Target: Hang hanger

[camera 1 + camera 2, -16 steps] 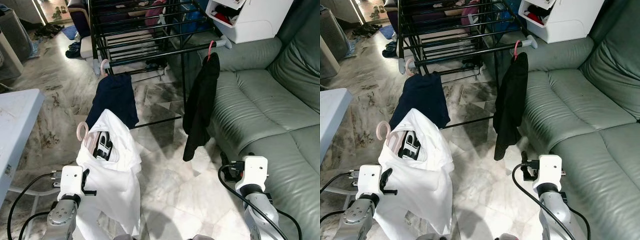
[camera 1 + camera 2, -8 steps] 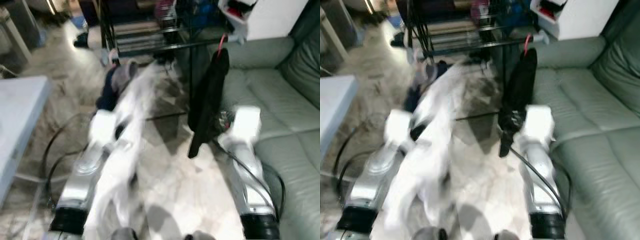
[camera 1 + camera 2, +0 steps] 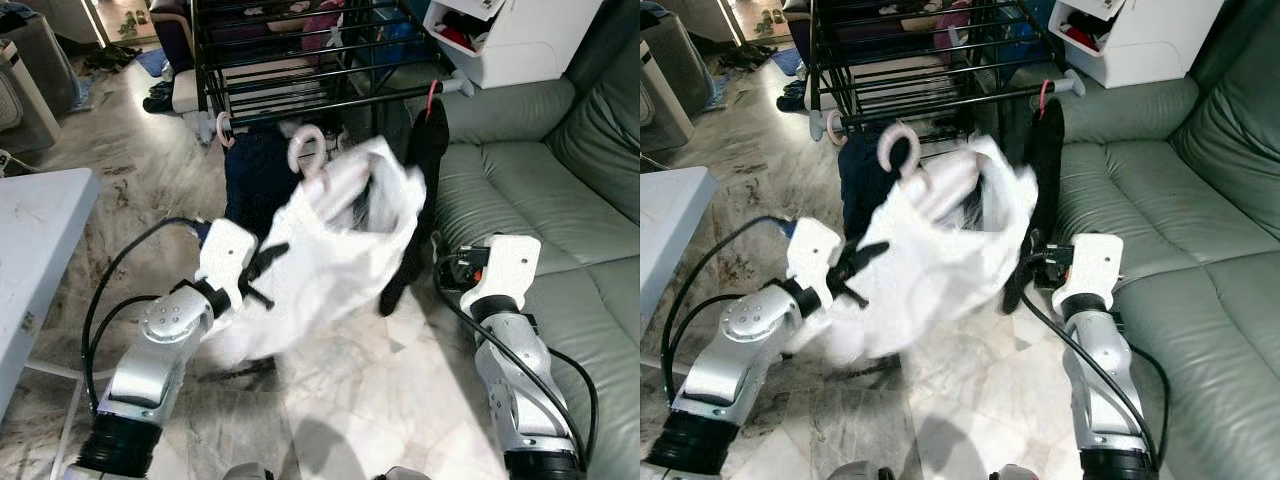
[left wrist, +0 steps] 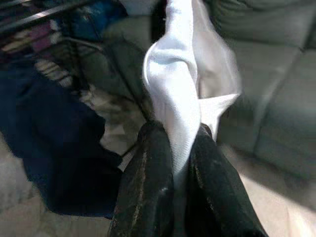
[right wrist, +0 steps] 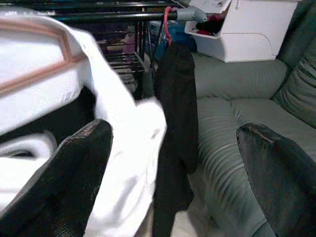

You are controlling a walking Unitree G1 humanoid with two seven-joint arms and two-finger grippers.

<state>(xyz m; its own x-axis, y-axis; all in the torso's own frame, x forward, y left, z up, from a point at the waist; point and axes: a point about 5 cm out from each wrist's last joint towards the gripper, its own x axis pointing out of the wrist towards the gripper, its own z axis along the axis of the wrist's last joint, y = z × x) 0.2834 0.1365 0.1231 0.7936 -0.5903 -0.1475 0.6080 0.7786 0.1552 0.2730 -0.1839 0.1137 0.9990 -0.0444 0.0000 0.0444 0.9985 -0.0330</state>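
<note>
- A marble floor (image 3: 350,385) fills the lower centre; a grey-green sofa (image 3: 560,190) runs down the right side, and a white table (image 3: 35,240) juts in at the left edge.
- A black drying rack (image 3: 290,60) stands at the top centre, with a navy garment (image 3: 255,175) and a black garment (image 3: 425,150) hanging from its front rail.
- The left gripper (image 4: 173,197), at centre left, is clamped on a white shirt (image 3: 320,260).
- The shirt's pink hanger (image 3: 305,150) sits upper centre, its hook just below the rail.
- The right gripper (image 5: 173,173), fingers spread wide, is just beside the shirt and the black garment.
</note>
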